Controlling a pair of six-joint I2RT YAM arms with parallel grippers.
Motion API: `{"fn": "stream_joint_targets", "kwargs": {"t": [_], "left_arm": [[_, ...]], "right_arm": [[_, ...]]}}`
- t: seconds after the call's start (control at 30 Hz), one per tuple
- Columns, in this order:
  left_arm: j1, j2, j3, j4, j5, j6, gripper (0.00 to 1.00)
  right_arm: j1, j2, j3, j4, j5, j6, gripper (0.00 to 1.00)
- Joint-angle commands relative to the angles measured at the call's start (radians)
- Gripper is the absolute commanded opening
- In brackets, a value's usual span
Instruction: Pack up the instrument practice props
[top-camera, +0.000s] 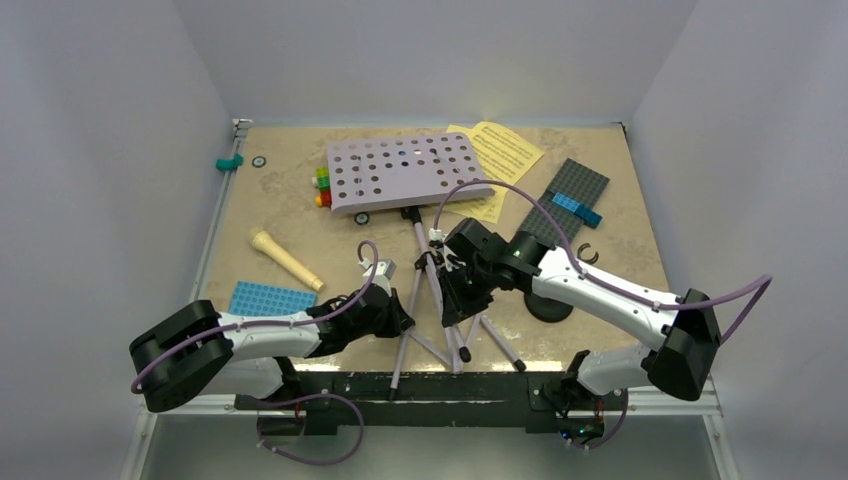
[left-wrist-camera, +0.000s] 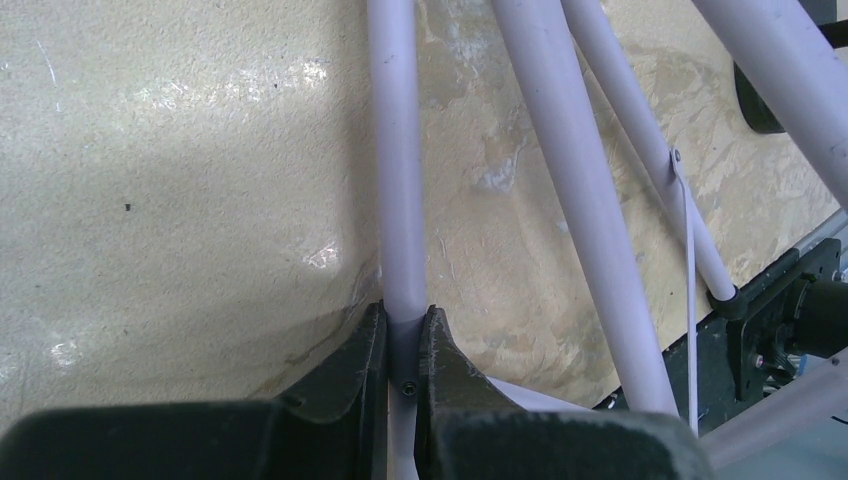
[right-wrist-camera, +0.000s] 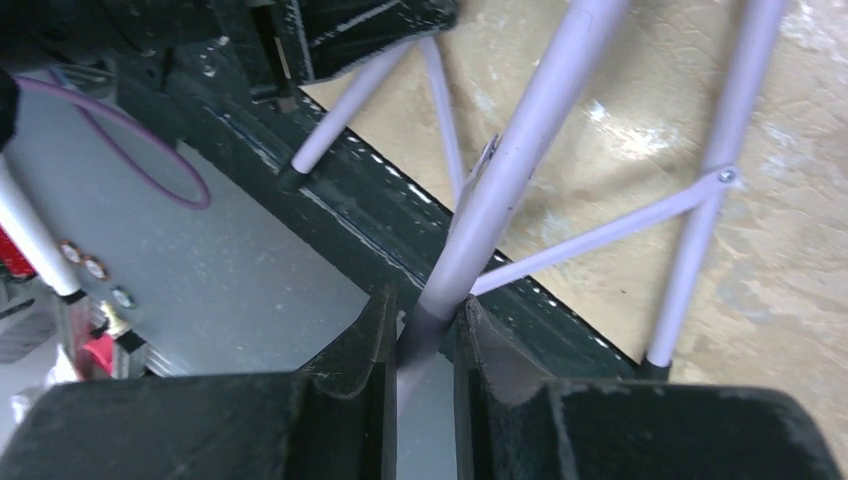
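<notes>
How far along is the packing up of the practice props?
Nothing looks packed yet. In hand: the music stand lies down, left jaws shut on one leg, right jaws on its pole. Left: mic, pages and mic stand sit loose on the table.

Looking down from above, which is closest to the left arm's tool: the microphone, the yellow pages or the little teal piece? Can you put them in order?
From the left tool, gripping a leg of the music stand:
1. Microphone, nearby to its left.
2. Yellow pages, far side, right of centre.
3. Teal piece, far left corner.
</notes>
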Motion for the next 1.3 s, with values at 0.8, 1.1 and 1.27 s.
{"fn": "stream_joint_targets", "kwargs": {"t": [0.8,1.1,1.27], "left_arm": [[-0.003,-0.111,0.055,0.283,0.028,0.002,0.00],[-0.003,-0.177,0.070,0.163,-0.012,0.013,0.00],[-0.003,-0.238,0.066,0.068,-0.094,0.042,0.00]], "right_arm": [[0.072,0.267,-0.291,0.318,-0.007,-0.092,0.00],[0.070,0.197,-0.232,0.246,0.036,-0.103,0.00],[0.070,0.103,-0.112,0.027,0.143,-0.155,0.00]]}}
